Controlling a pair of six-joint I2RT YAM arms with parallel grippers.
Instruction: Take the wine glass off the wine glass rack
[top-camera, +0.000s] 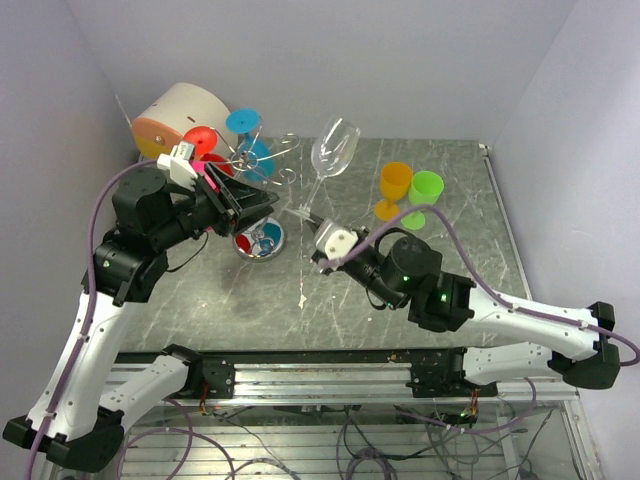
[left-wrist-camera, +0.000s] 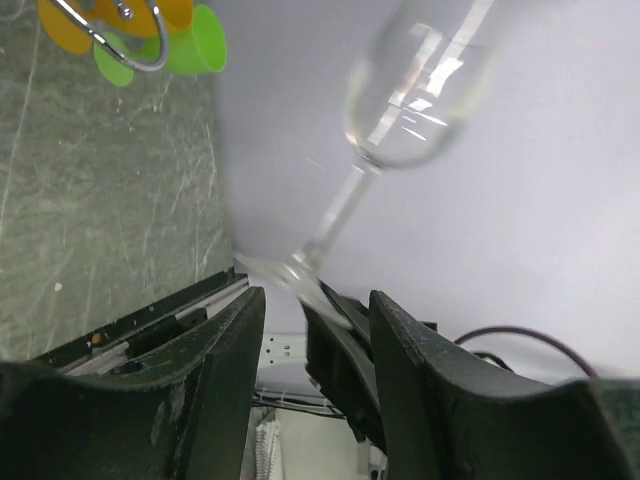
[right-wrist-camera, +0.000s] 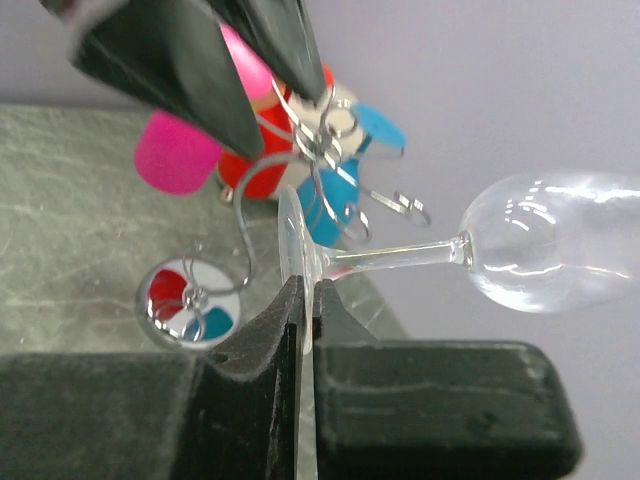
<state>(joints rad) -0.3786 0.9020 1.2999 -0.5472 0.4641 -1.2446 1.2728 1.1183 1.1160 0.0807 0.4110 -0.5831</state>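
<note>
A clear wine glass (top-camera: 335, 148) is tilted in the air just right of the wine glass rack, apart from its wire arms (top-camera: 268, 155). My right gripper (top-camera: 312, 222) is shut on the edge of the glass's round foot; in the right wrist view (right-wrist-camera: 307, 295) the foot is pinched between the pads and the bowl (right-wrist-camera: 545, 240) points right. The rack's chrome base (top-camera: 260, 240) stands on the table, also seen in the right wrist view (right-wrist-camera: 193, 303). My left gripper (top-camera: 250, 205) is open and empty beside the rack's top. The left wrist view (left-wrist-camera: 317, 300) shows the glass (left-wrist-camera: 420, 90) beyond it.
Red (top-camera: 200, 140), blue (top-camera: 248, 125) and pink (right-wrist-camera: 178, 150) plastic glasses hang on the rack. A beige drum with an orange face (top-camera: 180, 115) lies at the back left. An orange goblet (top-camera: 393, 188) and a green cup (top-camera: 424, 195) stand right of the glass. Walls close the back and sides.
</note>
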